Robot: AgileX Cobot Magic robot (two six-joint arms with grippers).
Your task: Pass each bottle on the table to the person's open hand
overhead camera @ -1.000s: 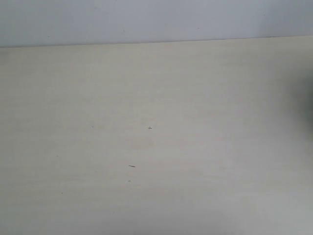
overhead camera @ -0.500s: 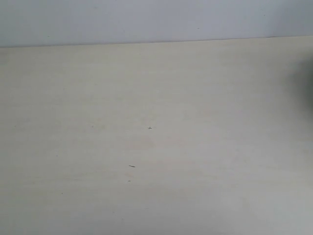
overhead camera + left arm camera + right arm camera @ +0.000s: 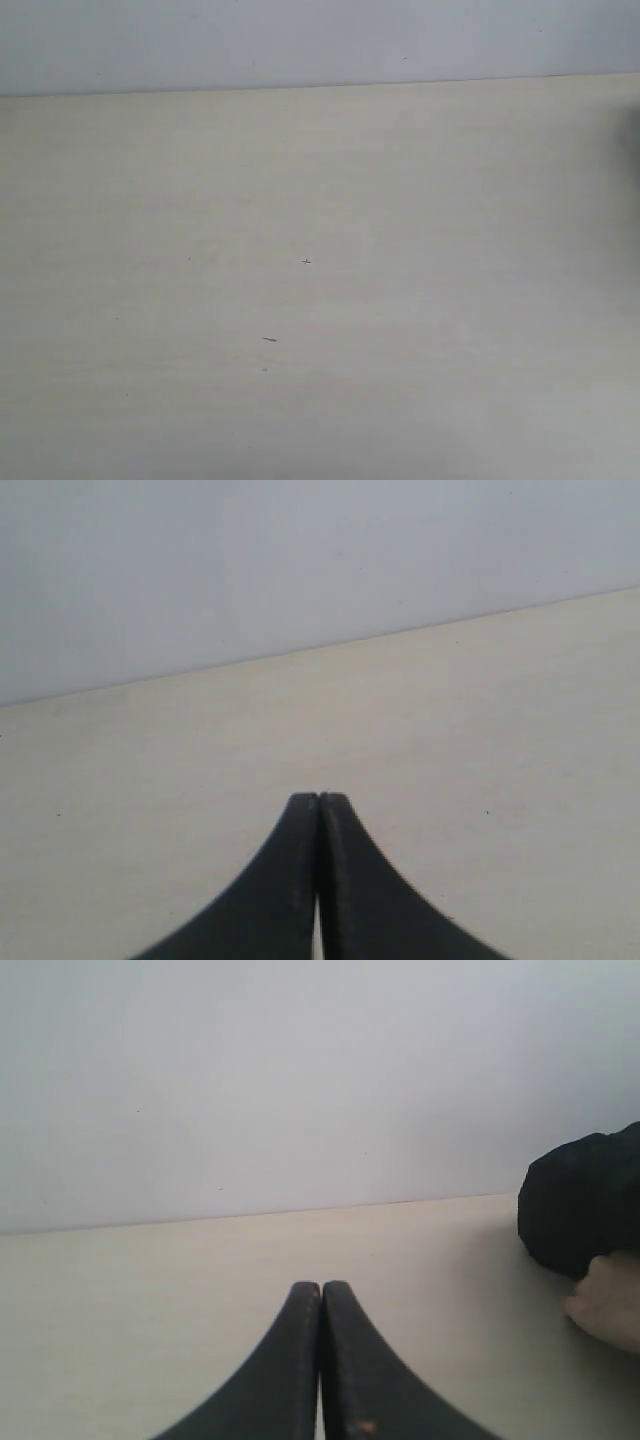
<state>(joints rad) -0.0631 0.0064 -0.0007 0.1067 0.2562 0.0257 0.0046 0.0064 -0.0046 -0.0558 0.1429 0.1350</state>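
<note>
The cream table shows in all three views, and no bottles appear on it in any of them. My left gripper is shut, its black fingertips pressed together with nothing between them, held over bare tabletop. My right gripper is likewise shut and empty. Off to one side of the right gripper, at the frame's edge, part of the person's hand rests near the table under a black sleeve; too little of it shows to tell whether it is open. Neither gripper appears in the exterior view.
A pale grey-blue wall rises behind the table's far edge. A few tiny dark specks mark the tabletop. A faint dark blur sits at the right edge of the exterior view.
The dark blur at the exterior view's right edge has shrunk and grown fainter. The tabletop itself looks the same.
</note>
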